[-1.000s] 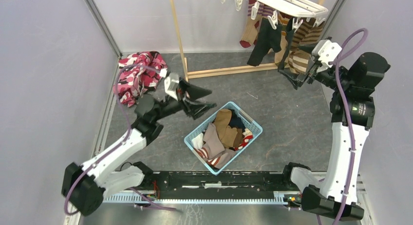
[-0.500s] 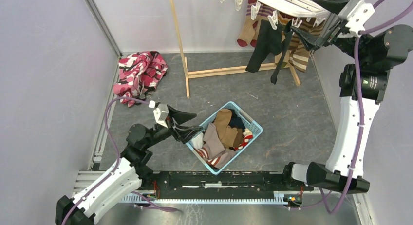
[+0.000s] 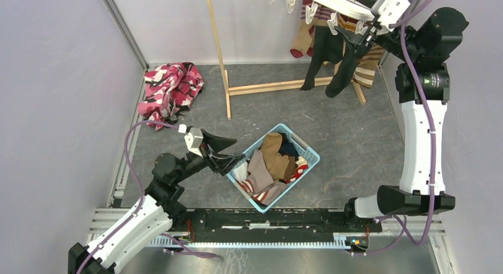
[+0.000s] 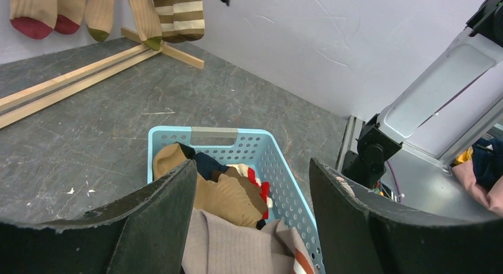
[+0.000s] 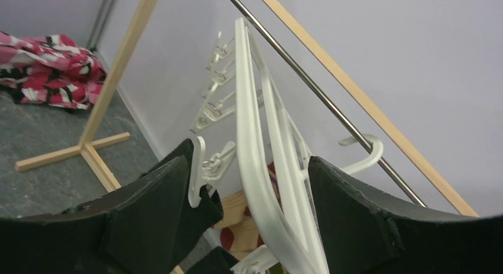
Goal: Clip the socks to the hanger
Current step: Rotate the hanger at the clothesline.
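The white hanger hangs at the top right with several socks clipped under it, among them two black socks side by side. My right gripper is open, and in the right wrist view its jaws straddle the hanger's bars. A white clip by the left finger holds black sock fabric. My left gripper is open and empty at the left rim of the blue basket. In the left wrist view it sits over a tan sock and a grey ribbed sock.
The thin wooden stand carries the hanger; its foot bars lie on the floor. A pink, red and black cloth lies at the back left. Tan and striped socks hang at the far right. Grey walls close in both sides.
My left arm lowered a little to the basket's left rim, then held. My right gripper rose to the hanger and moved left; a second black sock now hangs beside the first.
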Tool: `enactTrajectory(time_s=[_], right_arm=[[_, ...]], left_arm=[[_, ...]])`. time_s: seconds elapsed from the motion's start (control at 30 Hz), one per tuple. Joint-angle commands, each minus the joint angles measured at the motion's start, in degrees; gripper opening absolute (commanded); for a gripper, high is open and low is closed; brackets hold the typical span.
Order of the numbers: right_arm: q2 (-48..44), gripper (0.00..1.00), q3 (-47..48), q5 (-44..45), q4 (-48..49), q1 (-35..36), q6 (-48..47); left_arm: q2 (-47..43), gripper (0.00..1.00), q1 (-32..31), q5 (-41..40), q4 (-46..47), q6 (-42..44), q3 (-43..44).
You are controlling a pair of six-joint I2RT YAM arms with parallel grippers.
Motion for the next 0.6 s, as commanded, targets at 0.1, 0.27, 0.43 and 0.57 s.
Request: enactTrajectory(time_s=[0.1,0.27,0.43,0.57], right_arm=[[-0.7,0.74,1.8,10.9,-6.2,1.2,-13.6],[-1.2,0.64,1.6,11.0,-8.0,1.2,-19.0],[0.9,0.52,4.1,9.9,-8.7,1.6,-20.9],[2.3,0.44,4.4,9.7,-9.3,3.4,-23.0]], left_arm=[[0.3,0.75,0.3,-1.7,-1.3,0.7,1.2],[2.2,0.75,0.2,-1.1,-0.9,0.7,1.8],[4.0,0.75,0.3,-0.7,0.3,0.3,1.9],[4.3,0.75,0.2,-0.4,1.0,0.0,1.7]])
